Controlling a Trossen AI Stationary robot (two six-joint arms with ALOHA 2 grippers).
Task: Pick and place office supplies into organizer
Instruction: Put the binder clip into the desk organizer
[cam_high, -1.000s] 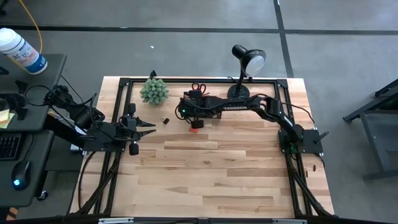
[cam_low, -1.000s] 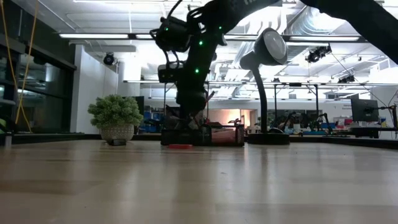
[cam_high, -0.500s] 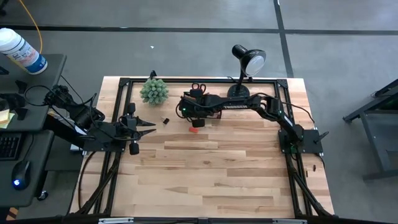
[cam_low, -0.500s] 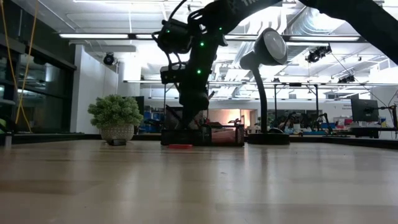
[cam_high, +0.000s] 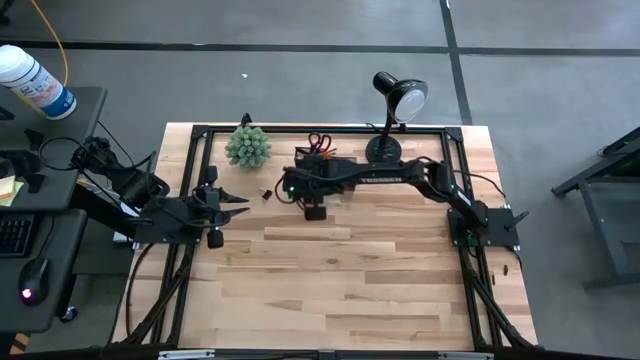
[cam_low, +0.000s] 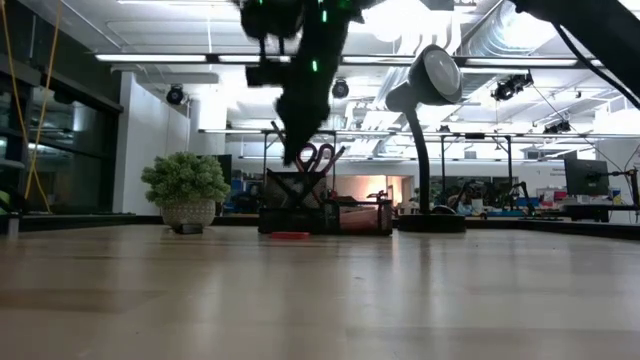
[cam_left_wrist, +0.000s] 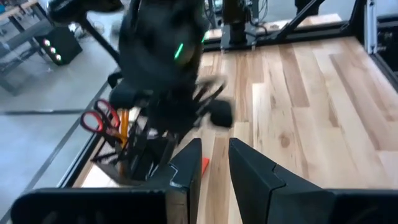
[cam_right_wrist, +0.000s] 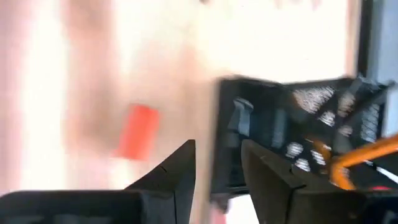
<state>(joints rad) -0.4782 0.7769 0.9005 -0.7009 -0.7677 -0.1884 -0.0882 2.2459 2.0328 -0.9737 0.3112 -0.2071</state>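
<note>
The black organizer (cam_high: 327, 159) stands at the table's far middle. Red-handled scissors (cam_low: 318, 156) and an orange pencil (cam_left_wrist: 124, 122) stick up from its taller cup. A small flat orange-red piece (cam_right_wrist: 137, 130) lies on the wood just in front of it, also seen in the low view (cam_low: 291, 236). My right gripper (cam_right_wrist: 217, 165) is open and empty. It hangs above the table by the organizer's near side (cam_high: 315, 209), over that piece. My left gripper (cam_left_wrist: 214, 165) waits open and empty over the table's left side (cam_high: 243, 205).
A green spiky plant ball (cam_high: 247, 146) in a pot sits at the far left. A black desk lamp (cam_high: 396, 98) stands right of the organizer. A small dark bit (cam_high: 266, 194) lies between the plant and the organizer. Bare wood fills the near half.
My right gripper has risen out of the organizer's cup and drawn back toward the table's near edge. It now covers the orange-red piece in the high view. The scissors' handles now show above the cup in the low view.
</note>
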